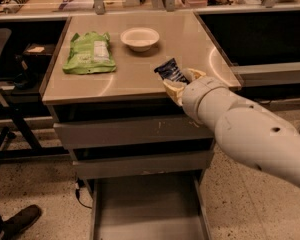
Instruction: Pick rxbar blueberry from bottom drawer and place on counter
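The rxbar blueberry [170, 71], a small dark blue wrapper with pale markings, is held up over the front right part of the counter [135, 76]. My gripper [179, 80] is shut on it, with the bar sticking out above the pale fingers [173, 89]. The white arm reaches in from the lower right. The bottom drawer [147, 209] stands pulled out below, its flat grey floor bare in the part I can see.
A green bag [89, 53] lies on the counter's left side and a white bowl [139, 38] sits at its back middle. Two shut grey drawer fronts [132, 131] are under the counter. A dark desk and chair stand to the left.
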Motion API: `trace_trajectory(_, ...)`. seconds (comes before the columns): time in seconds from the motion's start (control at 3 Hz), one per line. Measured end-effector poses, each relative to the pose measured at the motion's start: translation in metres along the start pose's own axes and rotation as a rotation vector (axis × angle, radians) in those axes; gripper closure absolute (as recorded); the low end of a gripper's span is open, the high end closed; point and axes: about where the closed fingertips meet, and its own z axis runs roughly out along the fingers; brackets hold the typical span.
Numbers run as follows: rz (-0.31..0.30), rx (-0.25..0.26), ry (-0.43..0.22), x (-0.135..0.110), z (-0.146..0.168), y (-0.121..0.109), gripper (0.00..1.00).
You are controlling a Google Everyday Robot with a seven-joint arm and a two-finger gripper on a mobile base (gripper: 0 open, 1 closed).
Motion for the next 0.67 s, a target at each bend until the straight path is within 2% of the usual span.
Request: trace_trajectory(0.67,-0.043,-0.045,0.034,-0.003,0.072,-0.006,1.00)
